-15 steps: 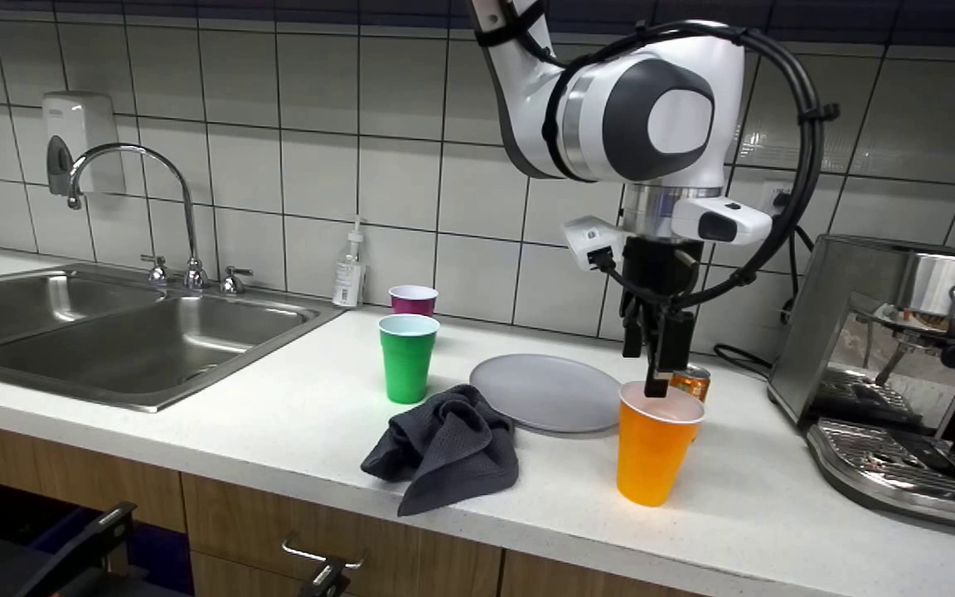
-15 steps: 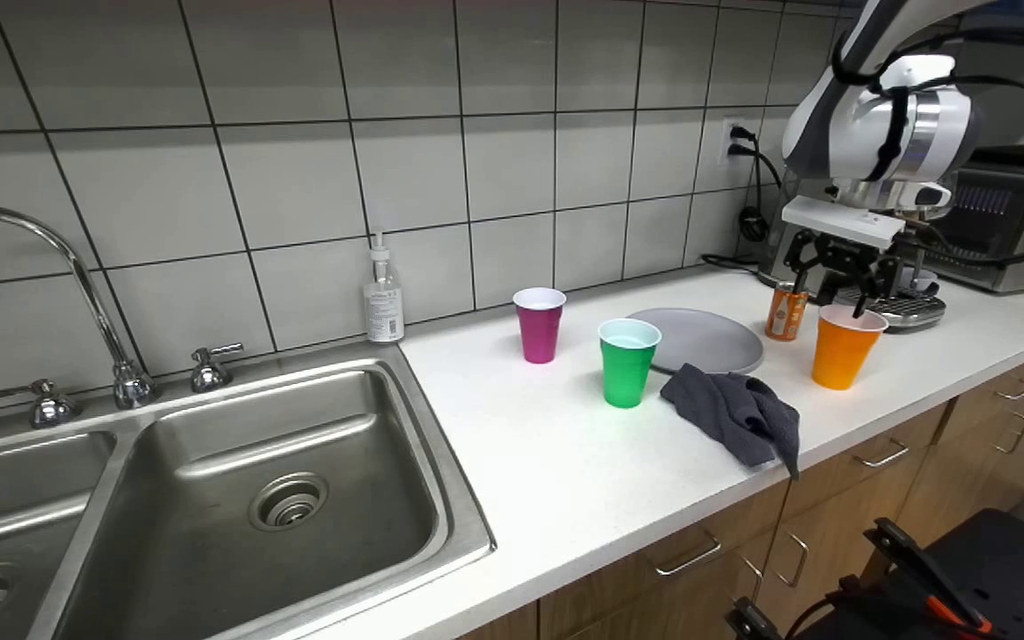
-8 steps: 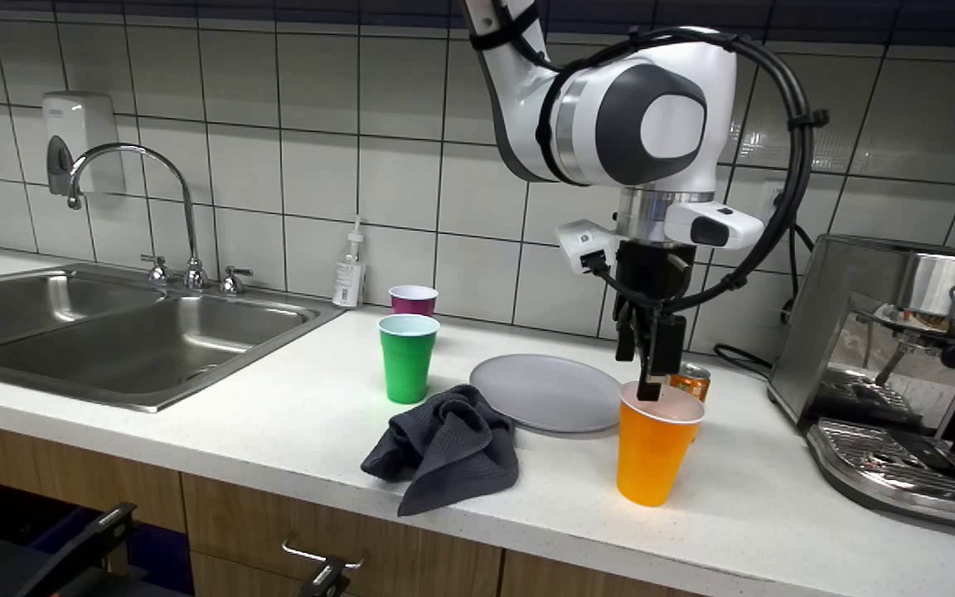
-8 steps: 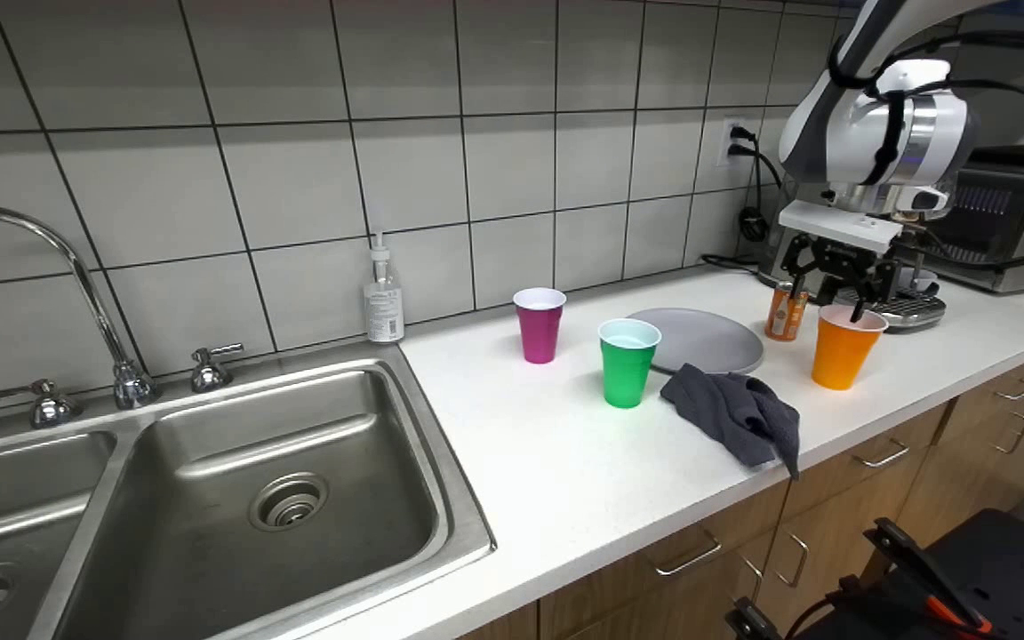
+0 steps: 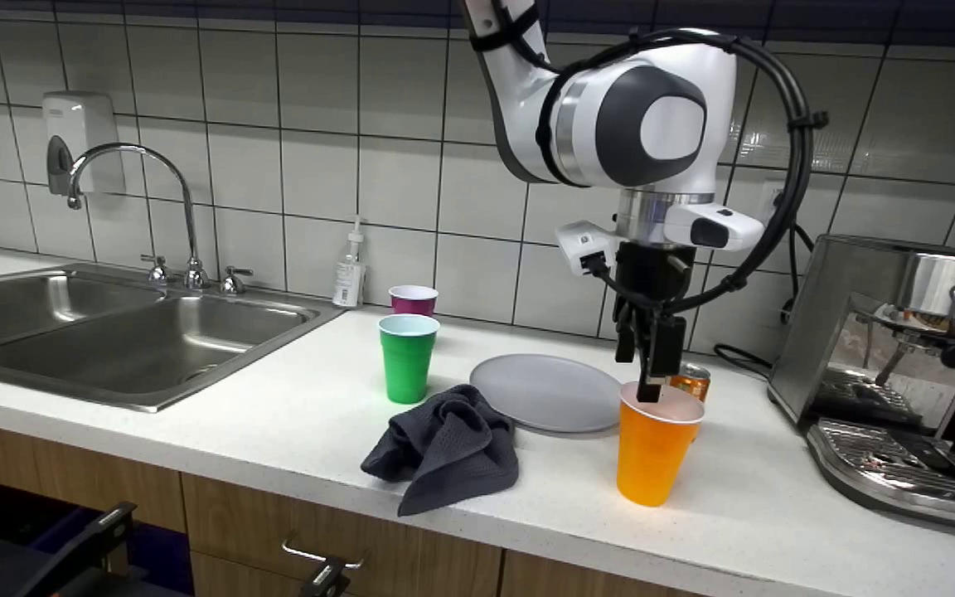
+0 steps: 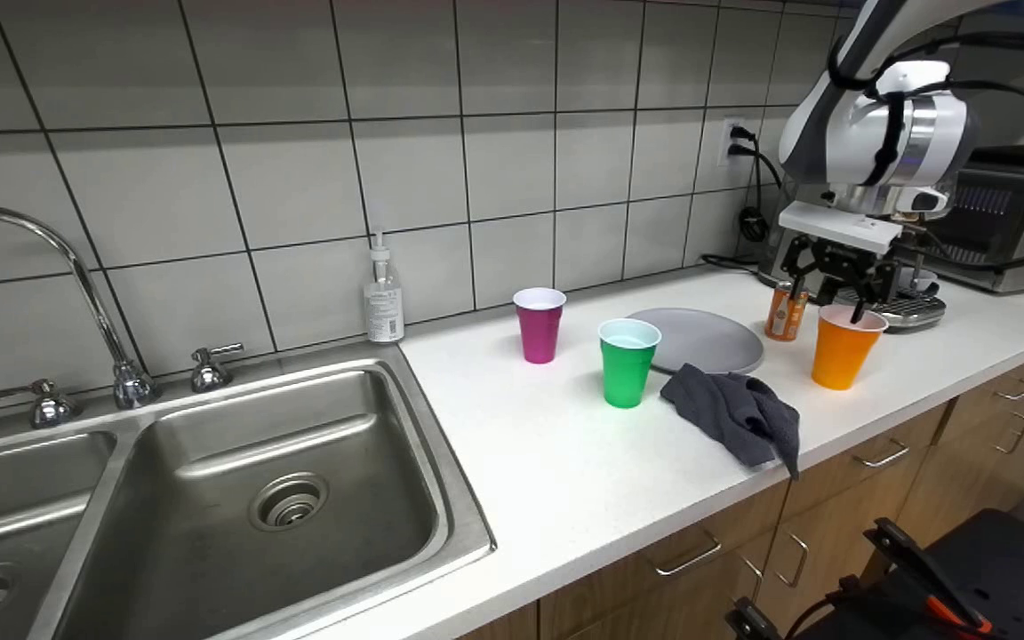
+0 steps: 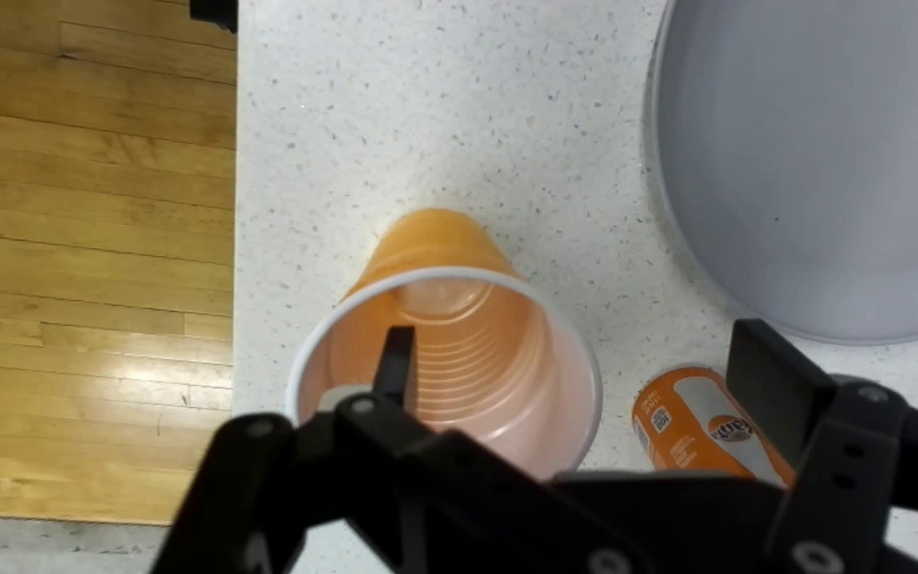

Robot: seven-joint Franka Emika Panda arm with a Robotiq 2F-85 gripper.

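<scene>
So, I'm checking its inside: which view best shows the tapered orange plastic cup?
The wrist view: it looks into the orange cup, right to the bottom. Both exterior views show mainly its outside, little within.

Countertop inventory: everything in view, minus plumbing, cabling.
Tapered orange plastic cup: 1, orange, near counter edge
Metal can: 1, orange, behind it
Crumpled cloth: 1, charcoal, at edge
Round plate: 1, grey, behind cloth
Tapered green plastic cup: 1, green, by cloth
Tapered purple plastic cup: 1, purple, behind green cup
Pump bottle: 1, clear, by sink
Espresso machine: 1, silver, past can
Boxy appliance: 1, grey, past that
Robot arm: 1, white-grey, overhead
Gripper: 1, black, open at orange cup
</scene>
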